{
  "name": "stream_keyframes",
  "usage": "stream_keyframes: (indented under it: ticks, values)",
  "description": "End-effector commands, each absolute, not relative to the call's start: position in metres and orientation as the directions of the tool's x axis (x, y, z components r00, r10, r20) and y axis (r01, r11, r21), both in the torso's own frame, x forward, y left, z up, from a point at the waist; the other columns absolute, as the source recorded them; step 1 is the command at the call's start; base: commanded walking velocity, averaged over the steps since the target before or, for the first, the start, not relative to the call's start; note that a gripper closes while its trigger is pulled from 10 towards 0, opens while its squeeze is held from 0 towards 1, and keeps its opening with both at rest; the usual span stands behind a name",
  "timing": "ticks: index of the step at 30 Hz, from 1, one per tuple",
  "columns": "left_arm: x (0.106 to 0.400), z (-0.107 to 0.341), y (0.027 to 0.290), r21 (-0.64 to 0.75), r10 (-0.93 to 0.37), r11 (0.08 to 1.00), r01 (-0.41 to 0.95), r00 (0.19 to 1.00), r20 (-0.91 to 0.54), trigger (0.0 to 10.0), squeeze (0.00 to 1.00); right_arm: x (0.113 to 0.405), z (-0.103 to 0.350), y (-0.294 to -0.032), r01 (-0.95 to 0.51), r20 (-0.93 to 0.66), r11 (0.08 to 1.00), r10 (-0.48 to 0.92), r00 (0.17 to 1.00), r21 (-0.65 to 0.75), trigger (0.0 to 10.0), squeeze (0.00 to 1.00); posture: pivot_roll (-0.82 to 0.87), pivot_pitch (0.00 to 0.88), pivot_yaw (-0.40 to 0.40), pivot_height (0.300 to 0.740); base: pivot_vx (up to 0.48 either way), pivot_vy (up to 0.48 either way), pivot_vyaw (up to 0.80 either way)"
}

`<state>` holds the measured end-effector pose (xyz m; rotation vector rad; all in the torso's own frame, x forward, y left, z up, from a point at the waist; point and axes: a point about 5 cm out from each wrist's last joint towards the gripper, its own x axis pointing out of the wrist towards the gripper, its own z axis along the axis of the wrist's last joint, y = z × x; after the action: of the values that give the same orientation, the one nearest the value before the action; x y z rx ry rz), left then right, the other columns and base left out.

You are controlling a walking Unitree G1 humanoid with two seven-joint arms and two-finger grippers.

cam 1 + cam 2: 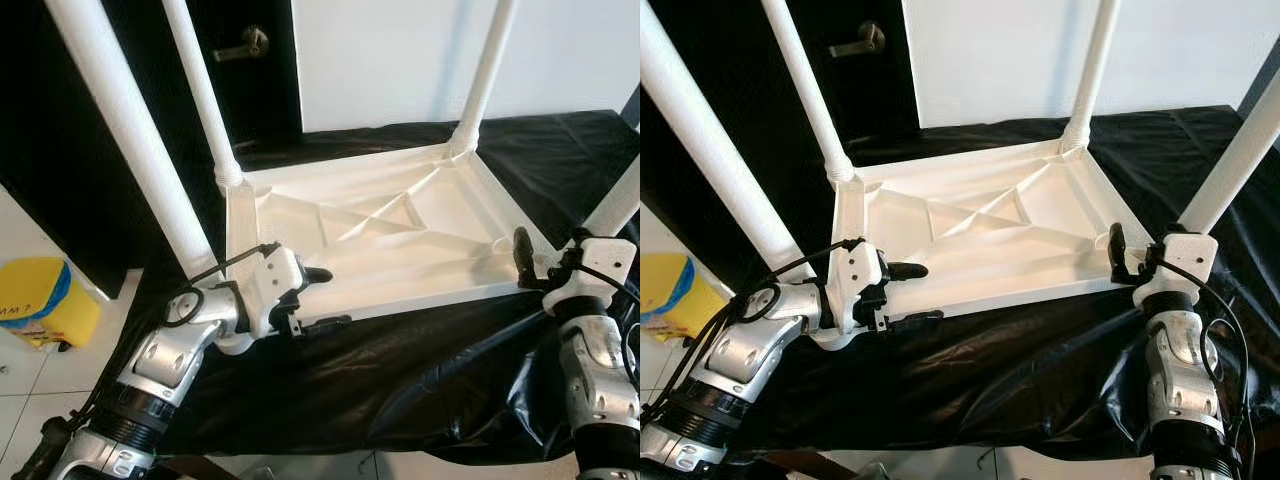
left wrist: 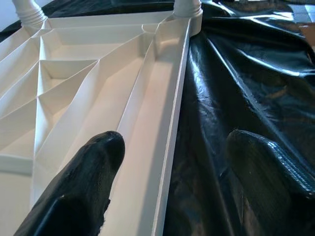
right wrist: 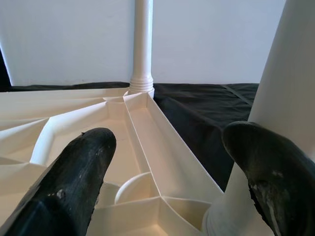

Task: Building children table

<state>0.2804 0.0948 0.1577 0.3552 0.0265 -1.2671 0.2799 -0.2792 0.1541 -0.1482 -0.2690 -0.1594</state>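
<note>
A white children's table (image 1: 380, 240) lies upside down on a black sheet (image 1: 420, 370), its legs pointing up. My left gripper (image 1: 335, 297) is at the near-left corner, next to the near-left leg (image 1: 130, 130). It is open, with one finger (image 2: 93, 172) over the ribbed underside and the other over the sheet, so the near rim (image 2: 170, 147) runs between them. My right gripper (image 3: 170, 135) is open at the near-right corner. One finger (image 1: 521, 245) is above the tabletop's inside and the other is against the base of the near-right leg (image 3: 290, 73).
The far-left leg (image 1: 205, 95) and far-right leg (image 1: 485, 75) stand at the back corners. Behind them are a dark door with a handle (image 1: 245, 42) and a white wall. A yellow container (image 1: 35, 300) sits on the tiled floor to the left.
</note>
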Motion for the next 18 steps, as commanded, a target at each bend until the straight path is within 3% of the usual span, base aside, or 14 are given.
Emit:
stream_keyframes:
  ticks: [1,3,10,13,16,18]
  values:
    - [0.282,0.158,0.098,0.249,-0.922,0.27,0.93,0.324,-0.213,10.0,0.0,0.274,0.146,-0.29,0.24,0.241,0.965,-0.208,0.948,-0.109,10.0,0.0,-0.07,0.075,0.095,0.74,0.0,0.0,0.0]
    - [0.277,0.168,0.095,0.201,-0.915,0.365,0.909,0.39,-0.105,10.0,0.0,0.281,0.143,-0.265,0.106,0.221,0.988,-0.079,0.972,-0.113,10.0,0.0,-0.04,0.079,0.03,0.74,0.0,0.0,0.0]
    - [0.262,0.178,0.096,0.139,-0.884,0.465,0.875,0.468,0.007,10.0,0.0,0.291,0.139,-0.239,-0.024,0.193,0.991,0.049,0.98,-0.131,10.0,0.0,0.01,0.086,-0.032,0.74,0.0,0.0,0.0]
    - [0.245,0.183,0.103,0.098,-0.801,0.599,0.795,0.594,0.079,10.0,0.0,0.303,0.13,-0.214,-0.131,0.148,0.982,0.151,0.978,-0.133,10.0,0.0,0.06,0.097,-0.101,0.74,0.0,0.0,0.0]
    - [0.24,0.184,0.105,0.081,-0.77,0.638,0.766,0.631,0.095,10.0,0.0,0.306,0.128,-0.209,-0.154,0.135,0.98,0.171,0.976,-0.129,10.0,0.0,0.09,0.099,-0.131,0.74,0.0,0.0,0.0]
    - [0.227,0.187,0.114,0.072,-0.688,0.725,0.685,0.715,0.123,10.0,0.0,0.313,0.126,-0.198,-0.203,0.115,0.971,0.218,0.969,-0.126,10.0,0.0,0.13,0.103,-0.179,0.74,0.0,0.0,0.0]
